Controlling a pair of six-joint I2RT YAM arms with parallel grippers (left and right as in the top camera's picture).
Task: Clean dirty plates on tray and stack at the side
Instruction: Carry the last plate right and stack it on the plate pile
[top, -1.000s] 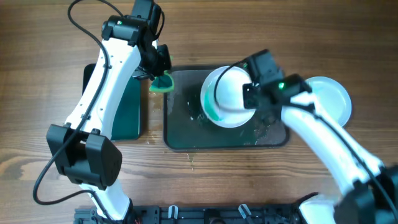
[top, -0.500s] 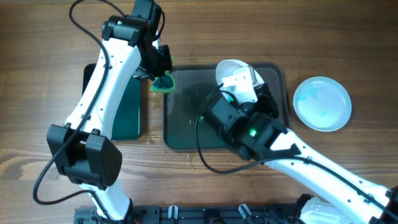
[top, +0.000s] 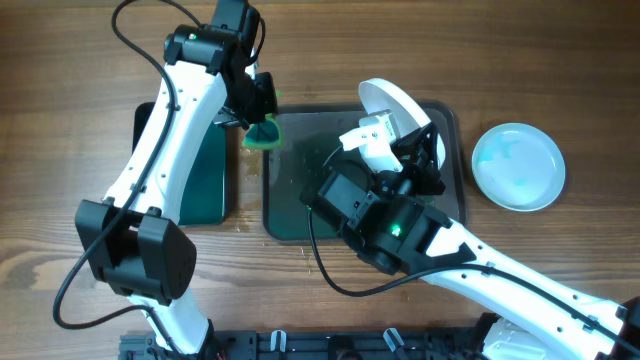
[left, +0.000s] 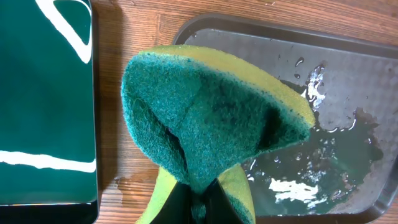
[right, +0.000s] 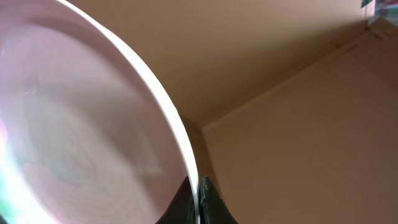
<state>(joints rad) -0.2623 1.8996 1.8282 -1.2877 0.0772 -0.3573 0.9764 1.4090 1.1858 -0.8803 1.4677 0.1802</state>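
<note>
My right gripper (top: 408, 150) is shut on the rim of a white plate (top: 392, 106) and holds it raised and tipped nearly on edge above the dark grey tray (top: 300, 190). In the right wrist view the plate (right: 74, 137) fills the left, its rim pinched between my fingers (right: 199, 202), with a faint greenish smear inside. My left gripper (top: 258, 115) is shut on a green and yellow sponge (top: 263, 133) over the tray's left rim; the left wrist view shows the folded sponge (left: 211, 118) and the wet tray (left: 336, 124). A second plate (top: 518, 166), faintly bluish, lies on the table right of the tray.
A narrower dark green tray (top: 205, 185) lies left of the grey tray; it also shows in the left wrist view (left: 43, 106). Water and smears cover the grey tray's floor. The right arm's body hides the tray's middle and front right.
My right arm has swung round over the tray and tipped the plate from flat to nearly on edge, lifting it toward the far rim. The left arm and sponge have not moved.
</note>
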